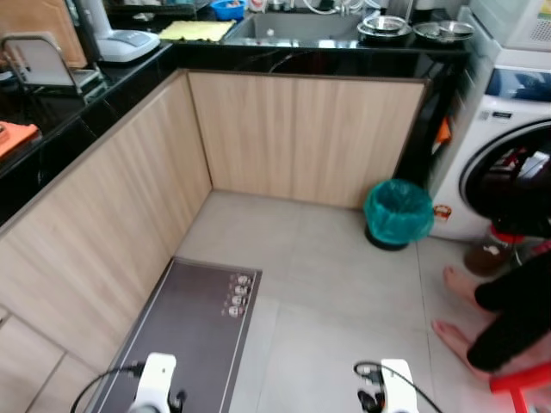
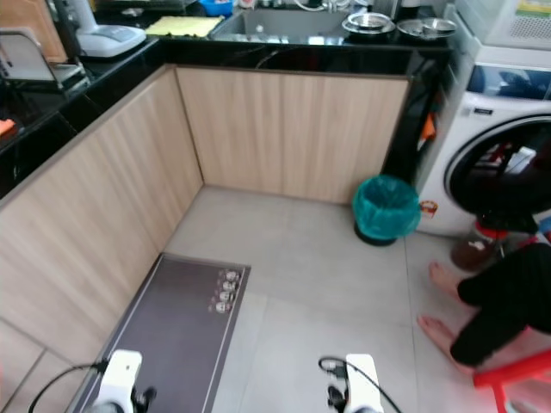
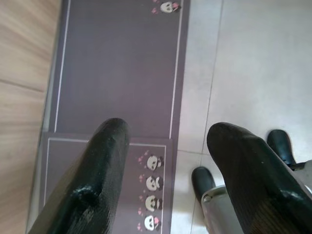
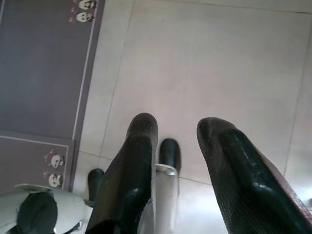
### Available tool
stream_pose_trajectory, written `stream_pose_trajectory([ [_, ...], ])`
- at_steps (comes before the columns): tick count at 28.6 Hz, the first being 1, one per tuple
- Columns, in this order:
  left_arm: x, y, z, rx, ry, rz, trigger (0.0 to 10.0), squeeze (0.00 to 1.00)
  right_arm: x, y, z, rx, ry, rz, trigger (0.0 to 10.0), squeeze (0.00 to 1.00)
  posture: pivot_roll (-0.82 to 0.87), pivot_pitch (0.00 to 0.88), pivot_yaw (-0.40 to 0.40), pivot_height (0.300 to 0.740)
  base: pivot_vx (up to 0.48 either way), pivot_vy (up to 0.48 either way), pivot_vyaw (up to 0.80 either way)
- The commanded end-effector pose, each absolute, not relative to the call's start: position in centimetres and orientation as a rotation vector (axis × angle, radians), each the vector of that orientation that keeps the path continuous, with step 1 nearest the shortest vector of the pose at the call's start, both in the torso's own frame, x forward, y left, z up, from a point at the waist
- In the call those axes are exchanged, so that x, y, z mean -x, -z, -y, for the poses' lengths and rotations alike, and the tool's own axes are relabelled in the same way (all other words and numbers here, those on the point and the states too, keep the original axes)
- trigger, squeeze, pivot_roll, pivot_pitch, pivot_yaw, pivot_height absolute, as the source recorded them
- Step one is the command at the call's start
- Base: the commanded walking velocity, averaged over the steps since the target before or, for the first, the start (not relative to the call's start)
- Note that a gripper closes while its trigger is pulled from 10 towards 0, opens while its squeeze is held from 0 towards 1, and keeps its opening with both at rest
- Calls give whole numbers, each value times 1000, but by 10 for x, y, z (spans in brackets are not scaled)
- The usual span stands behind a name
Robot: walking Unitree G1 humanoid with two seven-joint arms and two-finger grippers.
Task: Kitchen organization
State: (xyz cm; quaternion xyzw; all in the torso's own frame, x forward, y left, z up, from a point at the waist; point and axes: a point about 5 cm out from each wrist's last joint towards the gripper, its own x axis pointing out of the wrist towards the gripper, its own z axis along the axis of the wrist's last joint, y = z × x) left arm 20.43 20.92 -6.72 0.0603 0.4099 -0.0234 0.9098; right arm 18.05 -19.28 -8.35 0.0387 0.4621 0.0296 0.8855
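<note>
Both arms hang low over the floor. The left gripper (image 3: 165,146) is spread above the dark mat (image 1: 189,318) with panda pictures; the right gripper (image 4: 175,131) is spread above grey tiles (image 4: 219,63). No writing is readable. The counter (image 1: 284,58) with the sink (image 1: 293,30) stands far ahead, the green bin (image 1: 398,212) beside the washing machine (image 1: 499,138).

Left arm (image 1: 155,379) and right arm (image 1: 398,383): white-silver housings, each with a thin black cable looped at the wrist. Left gripper (image 3: 168,146) and right gripper (image 4: 178,134) have long, glossy black, round-tipped fingers.
</note>
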Motion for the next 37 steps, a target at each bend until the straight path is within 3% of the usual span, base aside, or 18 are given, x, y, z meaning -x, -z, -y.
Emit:
stream_pose_trajectory([
  [1, -200, 70, -211, -152, 61, -873, 10000, 0, -179, 85, 190, -89, -60, -969, 10000, 0, 1, 0, 52, 740, 0, 0, -644],
  [13, -194, 72, -214, -174, 66, -891, 10000, 0, -179, 85, 189, -95, -58, -966, 10000, 0, -6, 0, 59, 740, 0, 0, -649],
  [23, -192, 73, -213, -162, 77, -892, 10000, 0, -178, 85, 188, -107, -54, -947, 10000, 0, -8, 0, 64, 740, 0, 0, 0],
  [37, -197, 72, -207, -162, 82, -882, 10000, 0, -179, 84, 189, -95, -51, -940, 10000, 0, -5, 0, 62, 740, 354, 0, 0],
])
